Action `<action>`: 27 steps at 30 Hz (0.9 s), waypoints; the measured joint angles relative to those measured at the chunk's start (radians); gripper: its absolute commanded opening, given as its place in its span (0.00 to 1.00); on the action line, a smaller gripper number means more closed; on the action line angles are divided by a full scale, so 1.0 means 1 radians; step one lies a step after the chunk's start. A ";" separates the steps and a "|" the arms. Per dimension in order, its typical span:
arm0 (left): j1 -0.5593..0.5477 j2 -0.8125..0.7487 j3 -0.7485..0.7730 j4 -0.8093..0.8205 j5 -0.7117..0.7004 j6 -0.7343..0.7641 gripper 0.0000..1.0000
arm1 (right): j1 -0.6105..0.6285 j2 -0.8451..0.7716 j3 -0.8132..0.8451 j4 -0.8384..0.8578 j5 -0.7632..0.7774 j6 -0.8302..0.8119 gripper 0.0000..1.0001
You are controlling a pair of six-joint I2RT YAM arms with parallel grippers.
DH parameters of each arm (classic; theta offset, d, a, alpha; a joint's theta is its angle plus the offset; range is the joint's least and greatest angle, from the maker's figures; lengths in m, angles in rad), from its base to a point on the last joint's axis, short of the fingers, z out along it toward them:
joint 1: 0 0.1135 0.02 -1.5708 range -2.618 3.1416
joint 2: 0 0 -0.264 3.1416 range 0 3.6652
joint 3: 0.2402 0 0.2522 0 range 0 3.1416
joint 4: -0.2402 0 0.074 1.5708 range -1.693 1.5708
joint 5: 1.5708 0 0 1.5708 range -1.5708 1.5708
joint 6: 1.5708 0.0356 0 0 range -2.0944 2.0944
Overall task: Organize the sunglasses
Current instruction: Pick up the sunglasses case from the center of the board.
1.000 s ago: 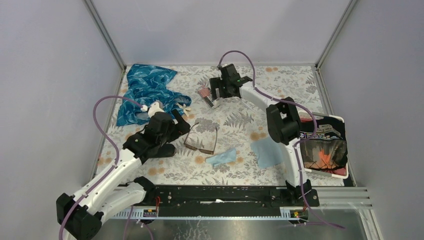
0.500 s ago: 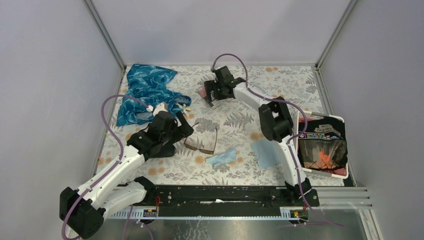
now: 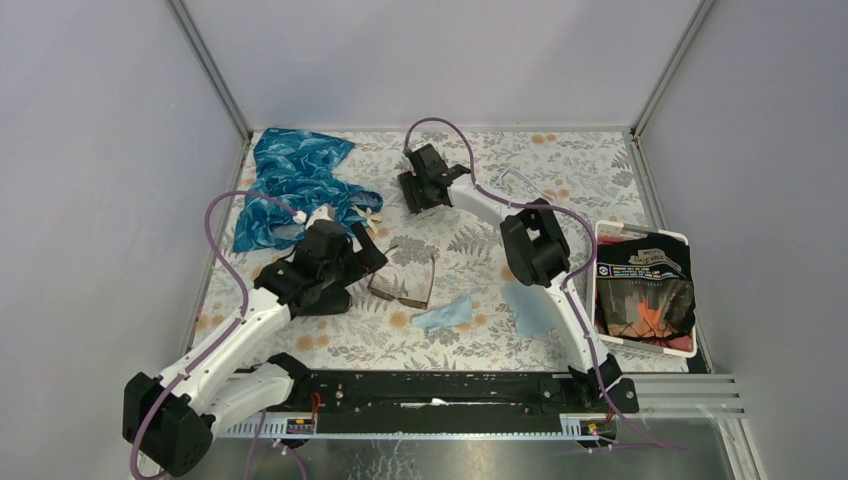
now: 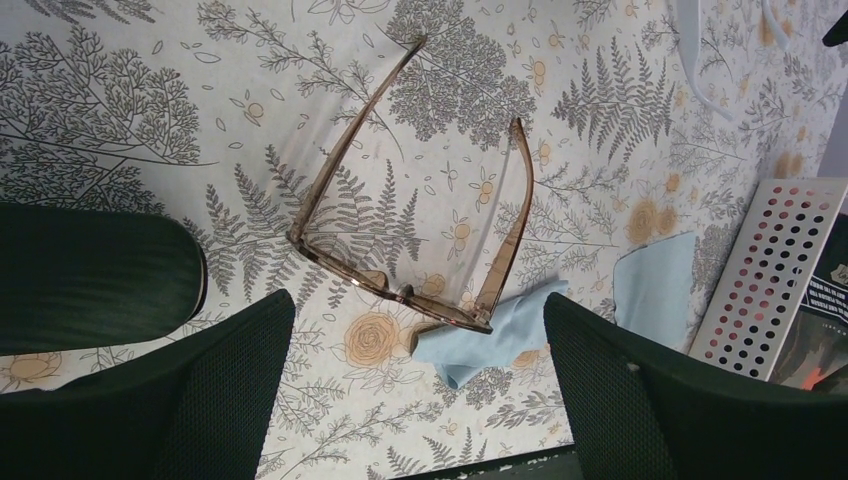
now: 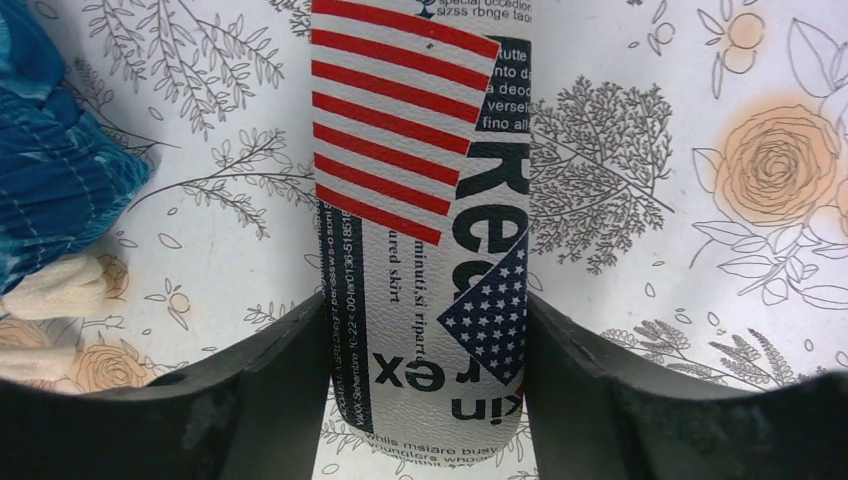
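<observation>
The sunglasses [image 3: 403, 280] lie unfolded on the floral cloth, brown-tinted with slim arms. In the left wrist view the sunglasses [image 4: 440, 312] lie just ahead of my left gripper [image 4: 415, 325], which hovers open with nothing between its fingers. From above, the left gripper [image 3: 365, 252] sits just left of them. My right gripper [image 3: 420, 195] is at the back centre, and in its wrist view the right gripper [image 5: 425, 335] is closing on a white flag-printed case [image 5: 400, 150], a finger on each side.
A black oval case [image 3: 320, 300] lies under the left wrist. Two light-blue cloths [image 3: 443, 313] [image 3: 535, 305] lie near the sunglasses. Blue patterned fabric [image 3: 295, 180] covers the back left. A white basket [image 3: 690, 300] stands at the right edge.
The right arm swung left and came down over the flag-printed case, and its jaws began closing onto it. The left gripper edged slightly toward the sunglasses, still open.
</observation>
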 measured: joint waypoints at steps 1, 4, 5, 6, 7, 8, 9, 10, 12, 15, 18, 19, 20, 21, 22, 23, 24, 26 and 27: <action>0.003 -0.002 -0.003 0.002 0.001 0.000 0.99 | 0.000 0.000 0.000 0.000 0.006 0.000 0.58; 0.014 -0.011 -0.015 0.003 0.002 0.000 0.99 | 0.000 0.000 0.000 -0.002 0.024 0.015 0.54; 0.021 -0.012 -0.017 0.003 0.003 0.000 0.99 | 0.000 -0.004 -0.006 0.001 0.025 0.023 0.53; 0.030 -0.012 -0.017 0.003 0.006 0.000 0.99 | 0.000 -0.018 -0.028 0.007 0.023 0.035 0.52; 0.042 -0.011 -0.017 0.004 0.012 0.002 0.99 | 0.000 -0.040 -0.063 0.014 0.021 0.049 0.51; 0.055 -0.009 -0.016 0.004 0.018 0.006 0.99 | 0.000 -0.072 -0.114 0.024 0.018 0.064 0.51; 0.076 -0.001 -0.014 0.005 0.029 0.011 0.99 | -0.001 -0.124 -0.193 0.040 0.008 0.086 0.51; 0.091 0.010 -0.011 0.005 0.033 0.016 0.99 | -0.001 -0.171 -0.258 0.047 0.001 0.105 0.51; 0.118 0.040 -0.001 0.005 0.041 0.026 0.99 | -0.002 -0.296 -0.426 0.094 -0.020 0.152 0.50; 0.135 0.066 0.004 0.036 0.063 0.038 0.99 | -0.005 -0.508 -0.662 0.166 -0.078 0.232 0.49; 0.143 0.066 0.004 0.104 0.098 0.034 0.99 | -0.026 -0.675 -0.806 0.234 -0.187 0.328 0.48; 0.153 0.069 0.008 0.127 0.130 0.034 0.99 | -0.043 -0.729 -0.859 0.282 -0.241 0.370 0.48; 0.163 0.081 0.018 0.140 0.158 0.034 0.99 | -0.064 -0.774 -0.906 0.323 -0.286 0.407 0.48; 0.180 0.105 0.040 0.149 0.186 0.035 0.99 | -0.090 -0.817 -0.959 0.373 -0.334 0.448 0.48; 0.195 0.134 0.061 0.166 0.223 0.037 0.99 | -0.116 -0.854 -1.010 0.417 -0.381 0.491 0.48; 0.207 0.168 0.080 0.199 0.270 0.038 0.99 | -0.140 -0.885 -1.058 0.456 -0.423 0.533 0.49; 0.216 0.202 0.092 0.235 0.313 0.038 0.99 | -0.159 -0.908 -1.100 0.493 -0.458 0.572 0.49; 0.224 0.236 0.081 0.315 0.416 0.026 0.99 | -0.180 -0.942 -1.180 0.568 -0.523 0.652 0.50; 0.225 0.250 0.066 0.372 0.475 0.011 0.99 | -0.181 -0.954 -1.217 0.605 -0.553 0.692 0.50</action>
